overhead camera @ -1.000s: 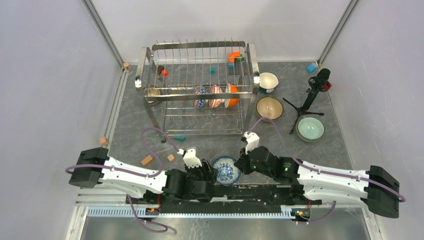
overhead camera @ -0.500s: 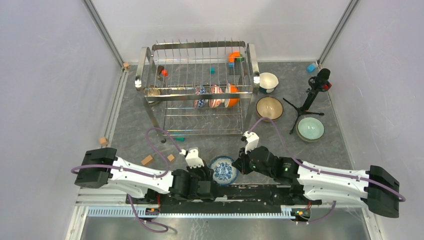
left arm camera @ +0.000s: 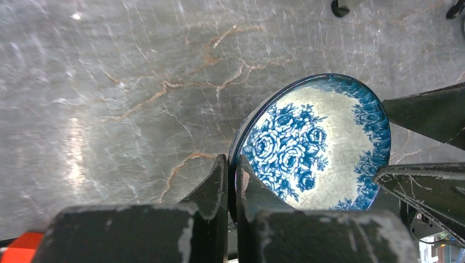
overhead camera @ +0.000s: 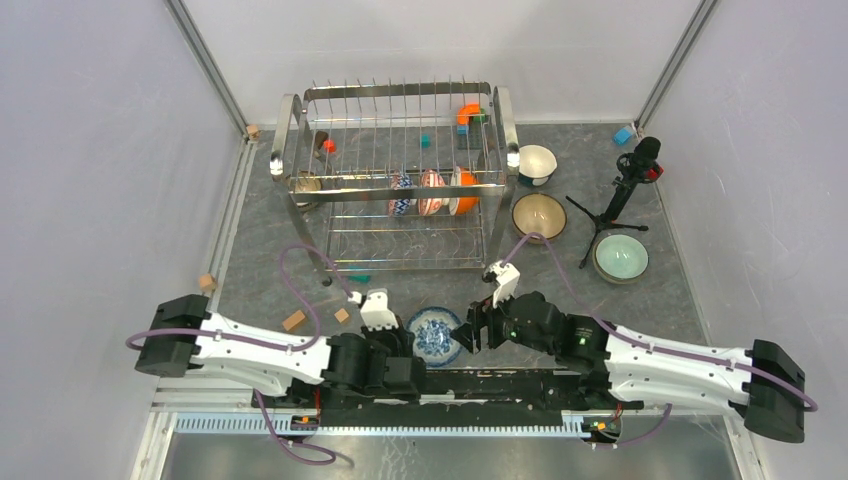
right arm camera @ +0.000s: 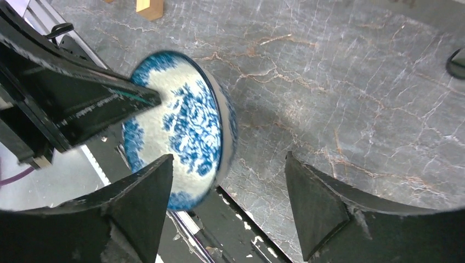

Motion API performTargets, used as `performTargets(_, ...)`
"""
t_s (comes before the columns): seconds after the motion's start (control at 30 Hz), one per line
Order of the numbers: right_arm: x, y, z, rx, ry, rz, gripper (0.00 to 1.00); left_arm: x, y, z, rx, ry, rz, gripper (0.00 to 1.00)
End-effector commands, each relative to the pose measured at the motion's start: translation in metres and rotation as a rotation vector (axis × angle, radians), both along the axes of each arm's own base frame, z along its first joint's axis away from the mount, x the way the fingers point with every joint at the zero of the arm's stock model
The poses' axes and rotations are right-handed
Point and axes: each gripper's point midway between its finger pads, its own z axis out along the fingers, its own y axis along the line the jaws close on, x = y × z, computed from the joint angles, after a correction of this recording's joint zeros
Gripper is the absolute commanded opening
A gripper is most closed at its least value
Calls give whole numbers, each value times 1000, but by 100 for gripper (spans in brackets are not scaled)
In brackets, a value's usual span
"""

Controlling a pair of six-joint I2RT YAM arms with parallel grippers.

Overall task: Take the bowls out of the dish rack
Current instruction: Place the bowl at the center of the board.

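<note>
Left claw (left arm camera: 231, 167) clamps the rim of the blue-patterned bowl (overhead camera: 437, 336), which is tilted at the surface's (overhead camera: 260, 260) near edge, well apart from the dish rack (overhead camera: 400, 192). Right claw (right arm camera: 227, 163) is spread wide around it. Held by one rim pinch, the bowl may pivot, slip and drop off that edge.

The left gripper (left arm camera: 231, 164) pinches the near rim of a round blue-and-white flowered ceramic bowl (left arm camera: 312, 142), with one dark finger inside and one outside. Behind the bowl is a grey marbled table (left arm camera: 137, 82) with brown veins. At its right edge, the right gripper (left arm camera: 382, 139) has its black jaws spread.
</note>
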Motion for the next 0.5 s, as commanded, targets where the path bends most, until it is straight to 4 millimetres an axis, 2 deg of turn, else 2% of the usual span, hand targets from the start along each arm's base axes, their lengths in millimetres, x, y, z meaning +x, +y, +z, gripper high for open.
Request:
performTargets(0.0,0,-4,17,11,-71,30,82,24,27,50,35,-140,54,2)
performTargets(0.27,-10,-12,27,84,-180,119,88,43,100,87,189,-188,104,2)
performTargets(0.47,-17,-17,13,67,-198,169,91,58,134,102,289,-190,127,2)
